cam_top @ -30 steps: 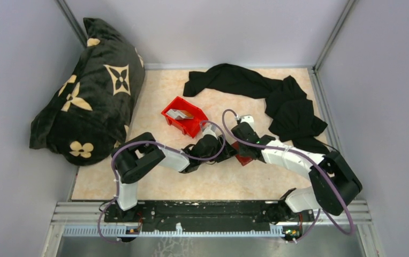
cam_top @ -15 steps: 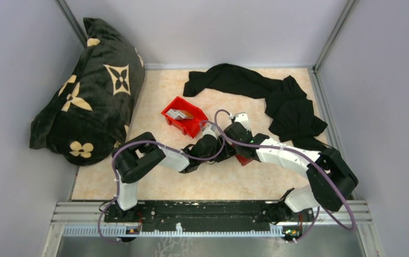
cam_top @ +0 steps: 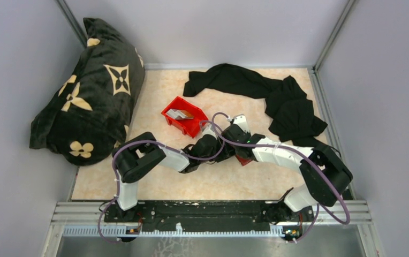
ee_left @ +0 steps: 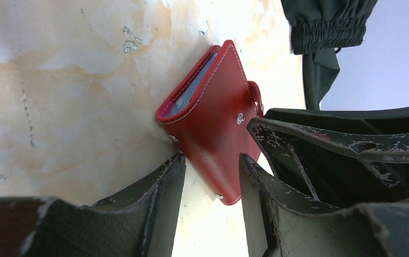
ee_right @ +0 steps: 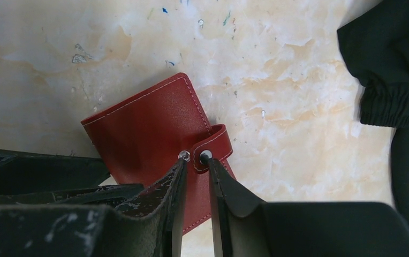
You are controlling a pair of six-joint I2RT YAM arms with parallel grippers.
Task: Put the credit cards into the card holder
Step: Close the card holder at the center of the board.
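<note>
The card holder (ee_right: 149, 134), a dark red wallet, lies near the table's middle (cam_top: 244, 159). Its strap (ee_right: 217, 143) is off its stud and the cover gapes a little, showing pale pockets (ee_left: 189, 93). My left gripper (ee_left: 210, 158) straddles the holder's near corner, a fingertip against each edge. My right gripper (ee_right: 194, 158) stands over the cover, jaws a narrow gap apart, one tip by the stud and the other on the strap's snap. Pale credit cards (cam_top: 180, 113) lie in the red bin (cam_top: 191, 127), behind the grippers.
A black garment (cam_top: 277, 96) sprawls across the back right, its cuff close to the holder (ee_right: 395, 69). A large black cushion with cream flowers (cam_top: 90, 91) leans in the back left corner. Grey walls close in the table on three sides.
My right arm has turned slightly, its gripper over the card holder's strap. The left arm and the holder have stayed put.
</note>
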